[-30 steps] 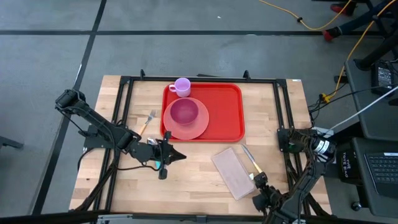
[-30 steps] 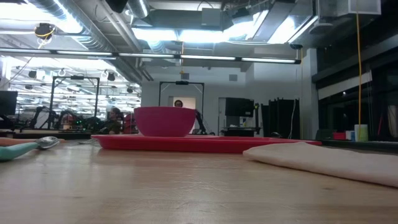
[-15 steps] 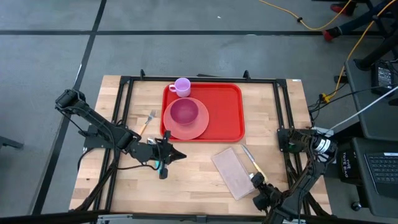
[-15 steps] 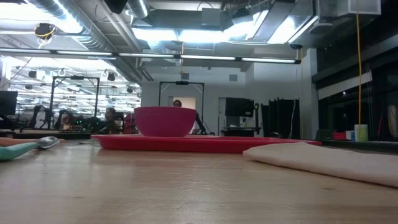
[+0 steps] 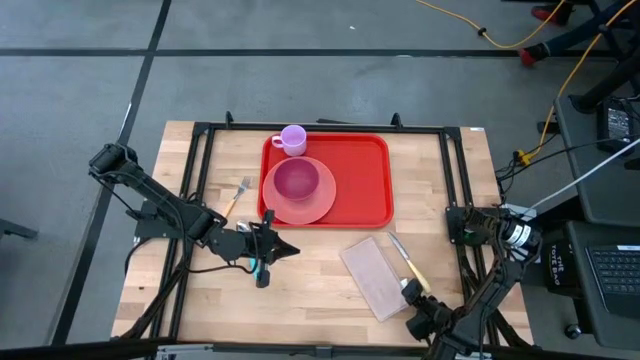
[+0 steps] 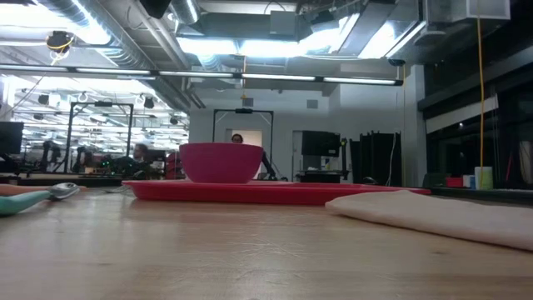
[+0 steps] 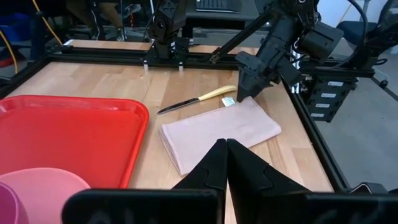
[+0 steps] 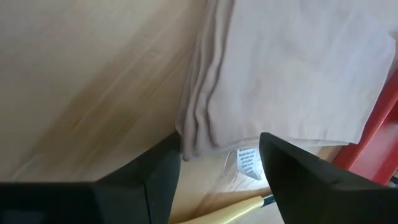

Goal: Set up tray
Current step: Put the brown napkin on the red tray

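The red tray [image 5: 362, 180] lies at the table's middle, toward the far edge. It carries a pink plate [image 5: 320, 205] with a magenta bowl [image 5: 296, 180] and a lilac cup [image 5: 292, 139]. A folded beige napkin [image 5: 373, 277] and a yellow-handled knife [image 5: 405, 258] lie on the wood near the tray's near right corner. My right gripper [image 5: 409, 289] is open. Its fingers stand on either side of the napkin's right corner [image 8: 193, 140], beside the knife handle [image 8: 217, 208]. My left gripper [image 7: 225, 149] is shut and holds nothing. It hovers by the tray's near left corner. My right gripper comes down at the napkin's right corner [image 7: 239, 102] with one finger on each side. I cannot tell whether the fingertips touch the cloth or the table.
A fork [image 5: 238, 192] lies on the wood left of the tray. A teal-handled spoon [image 6: 33, 198] lies under my left arm. A black frame [image 5: 320, 127] runs around the table top. The tray's right half is bare red plastic.
My right gripper has crept a little toward the table's left, closer to the napkin's corner and away from the knife handle. Its fingers have stayed open.
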`<action>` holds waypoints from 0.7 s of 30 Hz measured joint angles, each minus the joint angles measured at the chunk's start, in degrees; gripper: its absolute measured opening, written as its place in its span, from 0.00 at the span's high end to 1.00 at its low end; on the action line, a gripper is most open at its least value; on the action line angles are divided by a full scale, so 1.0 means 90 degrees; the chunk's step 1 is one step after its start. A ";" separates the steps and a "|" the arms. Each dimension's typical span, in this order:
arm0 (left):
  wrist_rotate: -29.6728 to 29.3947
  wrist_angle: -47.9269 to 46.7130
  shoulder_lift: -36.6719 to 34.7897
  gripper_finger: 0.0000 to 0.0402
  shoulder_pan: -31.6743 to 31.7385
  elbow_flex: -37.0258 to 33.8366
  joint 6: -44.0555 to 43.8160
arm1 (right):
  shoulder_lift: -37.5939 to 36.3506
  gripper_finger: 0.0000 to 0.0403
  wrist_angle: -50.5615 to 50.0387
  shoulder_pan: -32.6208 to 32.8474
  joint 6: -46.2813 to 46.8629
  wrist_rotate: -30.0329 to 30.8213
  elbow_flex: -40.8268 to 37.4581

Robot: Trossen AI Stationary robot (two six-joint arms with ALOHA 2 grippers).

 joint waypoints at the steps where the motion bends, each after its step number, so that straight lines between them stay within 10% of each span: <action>1: 0.0000 0.0000 0.0000 1.00 0.0000 0.0000 0.0000 | 0.0000 0.46 0.0017 -0.0004 0.0004 0.0004 0.0000; 21: 0.0002 0.0000 0.0000 0.99 -0.0002 0.0000 0.0000 | 0.0012 0.49 0.0838 -0.0143 -0.0398 0.0411 -0.0010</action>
